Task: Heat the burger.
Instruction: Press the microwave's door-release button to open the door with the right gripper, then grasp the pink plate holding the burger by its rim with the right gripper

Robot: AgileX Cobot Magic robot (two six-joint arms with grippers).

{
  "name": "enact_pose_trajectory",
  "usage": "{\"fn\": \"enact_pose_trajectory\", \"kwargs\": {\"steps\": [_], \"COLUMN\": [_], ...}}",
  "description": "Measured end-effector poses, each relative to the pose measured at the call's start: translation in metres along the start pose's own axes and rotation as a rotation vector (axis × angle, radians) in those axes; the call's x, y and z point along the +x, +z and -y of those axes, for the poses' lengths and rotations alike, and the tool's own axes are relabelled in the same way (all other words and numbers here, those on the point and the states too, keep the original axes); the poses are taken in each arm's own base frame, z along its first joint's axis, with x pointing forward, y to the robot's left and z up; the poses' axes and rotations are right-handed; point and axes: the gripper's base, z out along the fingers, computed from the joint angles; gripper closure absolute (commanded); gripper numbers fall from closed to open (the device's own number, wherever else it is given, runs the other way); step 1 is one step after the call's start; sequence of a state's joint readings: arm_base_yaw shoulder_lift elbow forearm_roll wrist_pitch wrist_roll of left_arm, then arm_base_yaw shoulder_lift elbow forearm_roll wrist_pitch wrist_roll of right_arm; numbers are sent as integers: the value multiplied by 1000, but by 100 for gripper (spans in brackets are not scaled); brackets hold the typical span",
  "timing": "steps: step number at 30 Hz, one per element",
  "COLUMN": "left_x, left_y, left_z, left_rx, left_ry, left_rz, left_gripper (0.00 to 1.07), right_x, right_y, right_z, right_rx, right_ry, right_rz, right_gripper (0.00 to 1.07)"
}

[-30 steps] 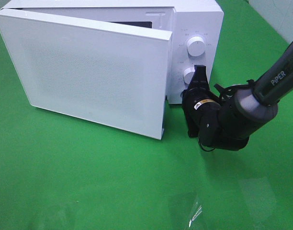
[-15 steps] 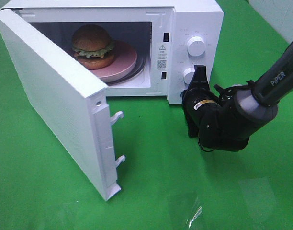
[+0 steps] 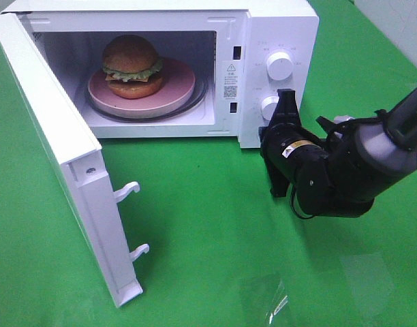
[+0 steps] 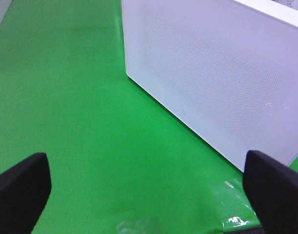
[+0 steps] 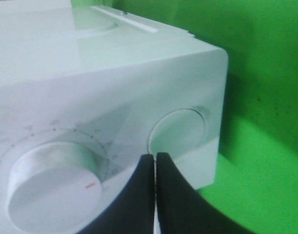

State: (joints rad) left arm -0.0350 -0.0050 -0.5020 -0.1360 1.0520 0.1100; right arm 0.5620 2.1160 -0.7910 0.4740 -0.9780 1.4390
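Here the burger [image 3: 131,66] sits on a round pink plate [image 3: 178,92] inside the cavity of a white microwave oven [image 3: 276,20], and the plate rests on the glass turntable [image 3: 203,95], whose rim shows around it. The burger stands toward the rear left part of the plate, its glossy brown bun uppermost and a green leafy layer showing under it. The oven's door [image 3: 52,129] is swung wide to the left of the exterior view, its inner edge facing the camera with two white latch hooks [image 3: 129,190] sticking out from it. A small sticker [image 3: 229,80] with a square code is fixed to the frame between the cavity and the control panel. On that panel an upper dial [image 3: 279,66] sits above a lower dial [image 3: 269,107]. The right tool [image 3: 287,97] has its black fingers [image 5: 139,195] pressed together with nothing between them; its tip points up the right edge of the panel, just beside the lower dial, and from the wrist view the tip lies between the two round dials, though whether it touches either cannot be told. The left tool [image 4: 145,161] is spread wide and empty, with its two dark fingers [image 4: 20,187] far apart, over the green tabletop [image 3: 208,225], looking toward the perforated outer face of the door. A patch of clear, shiny film [image 3: 276,303] lies on the tabletop near the front edge.
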Motion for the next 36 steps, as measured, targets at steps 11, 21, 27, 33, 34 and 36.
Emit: {"fn": "enact_pose_trajectory", "kwargs": {"steps": [11, 21, 27, 33, 34, 36], "left_x": [0, 0, 0, 0, 0, 0], "left_y": [0, 0, 0, 0, 0, 0], "left_z": [0, 0, 0, 0, 0, 0], "left_rx": [0, 0, 0, 0, 0, 0], "left_ry": [0, 0, 0, 0, 0, 0], "left_rz": [0, 0, 0, 0, 0, 0], "left_gripper": [7, 7, 7, 7, 7, 7], "right_x": [-2, 3, 5, 9, 9, 16], "right_y": [-32, -55, -66, -71, -71, -72], "right_z": [0, -25, -27, -33, -33, -41], "right_rx": [232, 333, 398, 433, 433, 456], "right_ry": [-148, -558, -741, -878, -878, -989], "right_rz": [-89, -257, -367, -474, -474, -585], "right_gripper": [106, 103, 103, 102, 102, 101]}}
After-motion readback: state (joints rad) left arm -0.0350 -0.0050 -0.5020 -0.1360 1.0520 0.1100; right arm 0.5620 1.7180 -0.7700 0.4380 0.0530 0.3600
